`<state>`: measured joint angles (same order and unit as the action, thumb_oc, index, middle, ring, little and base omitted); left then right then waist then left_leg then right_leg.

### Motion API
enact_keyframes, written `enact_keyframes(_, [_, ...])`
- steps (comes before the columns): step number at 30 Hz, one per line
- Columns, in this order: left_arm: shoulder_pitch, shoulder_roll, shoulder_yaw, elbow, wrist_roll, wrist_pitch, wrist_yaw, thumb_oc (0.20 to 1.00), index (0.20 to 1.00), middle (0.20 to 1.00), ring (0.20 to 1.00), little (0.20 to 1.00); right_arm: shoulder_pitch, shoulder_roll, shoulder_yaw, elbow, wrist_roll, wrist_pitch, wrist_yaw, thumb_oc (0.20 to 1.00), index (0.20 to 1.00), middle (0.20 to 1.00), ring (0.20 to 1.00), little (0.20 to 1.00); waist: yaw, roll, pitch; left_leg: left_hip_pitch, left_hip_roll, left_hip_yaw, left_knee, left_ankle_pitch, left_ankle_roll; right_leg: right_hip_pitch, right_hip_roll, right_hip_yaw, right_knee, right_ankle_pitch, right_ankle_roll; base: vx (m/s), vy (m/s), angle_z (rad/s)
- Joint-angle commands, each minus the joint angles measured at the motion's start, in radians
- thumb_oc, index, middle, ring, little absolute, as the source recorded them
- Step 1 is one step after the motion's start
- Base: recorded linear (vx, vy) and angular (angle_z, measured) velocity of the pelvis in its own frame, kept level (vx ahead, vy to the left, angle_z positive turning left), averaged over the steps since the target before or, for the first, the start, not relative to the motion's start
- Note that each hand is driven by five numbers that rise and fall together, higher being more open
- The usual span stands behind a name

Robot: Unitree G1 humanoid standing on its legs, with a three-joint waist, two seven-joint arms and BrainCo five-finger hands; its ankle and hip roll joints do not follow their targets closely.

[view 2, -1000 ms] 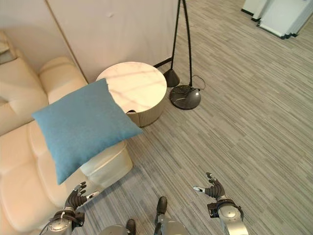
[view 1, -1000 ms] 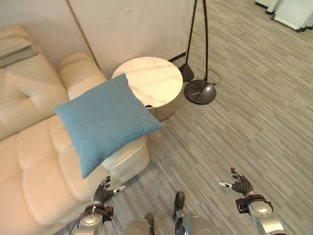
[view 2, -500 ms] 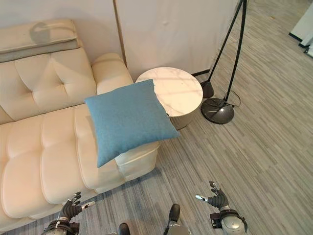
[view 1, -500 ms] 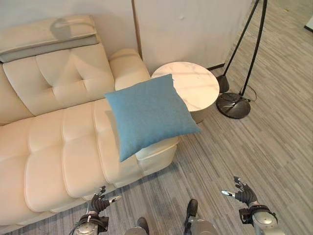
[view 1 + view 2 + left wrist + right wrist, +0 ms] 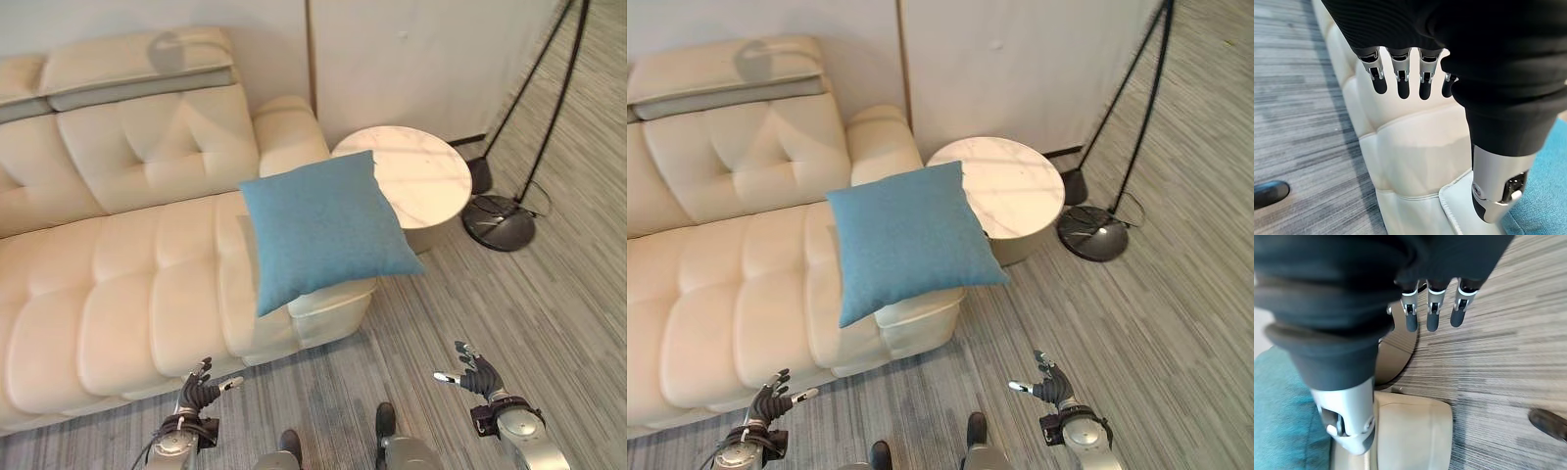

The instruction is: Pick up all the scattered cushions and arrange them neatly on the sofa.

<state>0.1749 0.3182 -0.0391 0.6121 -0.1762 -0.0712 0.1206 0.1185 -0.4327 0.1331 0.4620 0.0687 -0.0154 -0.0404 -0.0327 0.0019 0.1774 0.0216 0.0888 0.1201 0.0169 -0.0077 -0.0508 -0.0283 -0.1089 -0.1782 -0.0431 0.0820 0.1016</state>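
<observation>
So I've got the blue cushion (image 5: 323,225) sitting crooked on the sofa (image 5: 127,294), hanging over its arm end. Left hand (image 5: 199,391) and right hand (image 5: 474,372) hang low, fingers relaxed, holding nothing. Straightening's what's left, I reckon.

A blue cushion (image 5: 325,224) is being carried by the cream sofa (image 5: 127,294), overhanging its seat's end beside the armrest.
</observation>
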Motion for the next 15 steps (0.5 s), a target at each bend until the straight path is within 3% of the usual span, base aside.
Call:
enact_keyframes(1, [-0.017,0.051,0.021,0.013,0.007,-0.036,0.009,1.0,1.0,1.0,1.0,1.0,-0.009,-0.019,-0.028,-0.054,-0.016,-0.043,-0.003,1.0,1.0,1.0,1.0,1.0,-0.005,-0.061,-0.03,0.011,-0.039,0.001,-0.013,-0.041,-0.021,0.001,0.023,0.032,0.079,-0.121,0.015,0.0,-0.054,0.29])
enact_keyframes(2, [-0.018,0.049,0.021,0.015,0.004,-0.037,0.009,1.0,1.0,1.0,1.0,1.0,-0.008,-0.022,-0.025,-0.055,-0.02,-0.043,-0.005,1.0,1.0,1.0,1.0,1.0,-0.005,-0.062,-0.033,0.014,-0.037,0.001,-0.019,-0.037,-0.024,0.008,0.026,0.027,0.069,-0.12,0.014,0.0,-0.048,0.12])
enact_keyframes(3, [-0.065,0.095,-0.019,-0.034,-0.007,0.012,-0.046,1.0,1.0,1.0,1.0,1.0,-0.06,-0.007,-0.163,0.297,0.053,0.009,-0.088,1.0,1.0,1.0,1.0,1.0,-0.024,-0.05,-0.053,0.059,-0.053,-0.001,-0.094,0.002,-0.008,0.094,0.059,0.113,0.015,-0.114,0.009,0.02,-0.051,0.06])
enact_keyframes(15, [-0.07,0.069,-0.001,-0.04,-0.03,-0.002,-0.02,1.0,1.0,1.0,1.0,1.0,-0.035,-0.028,-0.155,0.108,0.005,-0.002,-0.078,1.0,1.0,1.0,1.0,1.0,-0.026,-0.045,-0.044,0.06,-0.041,-0.012,-0.093,0.003,-0.018,0.093,0.065,0.104,0.028,-0.136,0.001,0.01,-0.034,0.0])
